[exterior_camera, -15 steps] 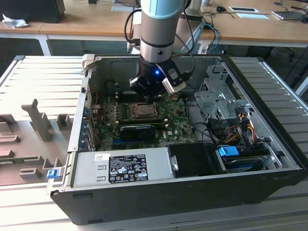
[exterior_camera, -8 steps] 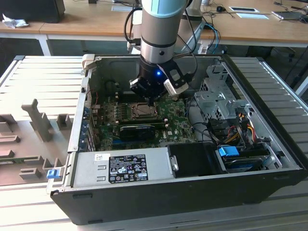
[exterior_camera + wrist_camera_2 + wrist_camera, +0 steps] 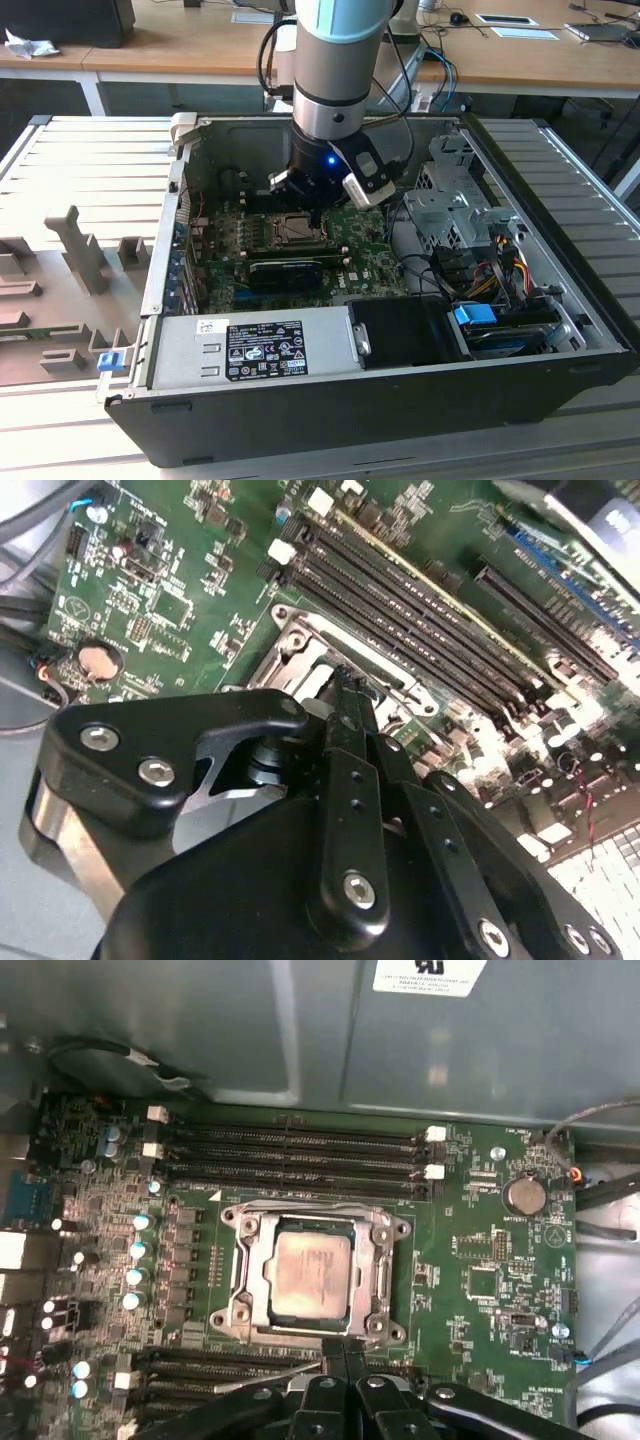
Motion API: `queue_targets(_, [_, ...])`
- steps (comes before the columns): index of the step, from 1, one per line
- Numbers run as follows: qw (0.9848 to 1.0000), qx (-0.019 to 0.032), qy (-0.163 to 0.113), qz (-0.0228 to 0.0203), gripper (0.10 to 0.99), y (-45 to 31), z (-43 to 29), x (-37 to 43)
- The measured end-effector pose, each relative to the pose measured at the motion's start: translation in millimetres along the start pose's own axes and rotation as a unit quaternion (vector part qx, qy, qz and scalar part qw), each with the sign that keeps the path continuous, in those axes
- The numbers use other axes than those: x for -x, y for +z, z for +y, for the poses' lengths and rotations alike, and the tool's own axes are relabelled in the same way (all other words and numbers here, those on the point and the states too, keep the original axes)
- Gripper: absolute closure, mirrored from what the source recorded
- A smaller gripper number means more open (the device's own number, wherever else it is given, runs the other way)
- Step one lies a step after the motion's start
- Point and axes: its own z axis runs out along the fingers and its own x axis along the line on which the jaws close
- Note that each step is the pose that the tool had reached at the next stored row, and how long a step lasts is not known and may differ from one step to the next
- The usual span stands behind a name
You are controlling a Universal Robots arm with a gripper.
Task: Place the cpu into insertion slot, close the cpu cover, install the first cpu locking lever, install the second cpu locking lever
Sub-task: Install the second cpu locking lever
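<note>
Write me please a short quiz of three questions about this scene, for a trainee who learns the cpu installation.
1. True or false: the cpu already lies in the insertion slot.
2. In the first wrist view, where is the end effector relative to the cpu cover? A: far away from it. B: at its edge. C: reaching through its window.
3. Fill the gap: the circuit board around the slot is ___ in colour.

Key: 1 true; 2 B; 3 green.

pale-blue-and-silver arm [image 3: 335,60], black screw-studded pincer [image 3: 345,1352].
</note>
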Motion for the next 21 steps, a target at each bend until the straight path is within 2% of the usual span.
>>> queue_targets(2, [1.0, 0.0002, 0.0, -0.0001, 0.98, -3.1, -1.0, 0.0])
queue_targets(3, [1.0, 0.0002, 0.0, 0.0001, 0.98, -3.5, -4.5, -0.3])
queue_targets(6, [1.0, 0.0014, 0.0, 0.0011, 0.98, 1.3, -8.6, -1.5])
queue_targets(7, [1.0, 0.0015, 0.0, 0.0012, 0.98, 4.1, -8.9, -3.8])
queue_targets(8, [1.0, 0.0021, 0.0, 0.0012, 0.98, 6.9, -8.6, -12.9])
queue_targets(10, [1.0, 0.0036, 0.0, 0.001, 0.98, 9.1, -8.0, -25.0])
queue_targets(13, [1.0, 0.0046, -0.001, 0.0009, 0.98, 11.7, -7.4, -37.6])
queue_targets(14, [1.0, 0.0048, -0.001, 0.0009, 0.98, 14.8, -7.7, -40.7])
queue_targets(17, [1.0, 0.0057, -0.001, 0.001, 0.98, 26.0, -9.0, -44.7])
queue_targets(20, [1.0, 0.0062, -0.002, 0.0011, 0.98, 31.3, -9.7, -44.7])
queue_targets(21, [1.0, 0.0082, -0.002, 0.001, 0.98, 33.1, -10.2, -45.2])
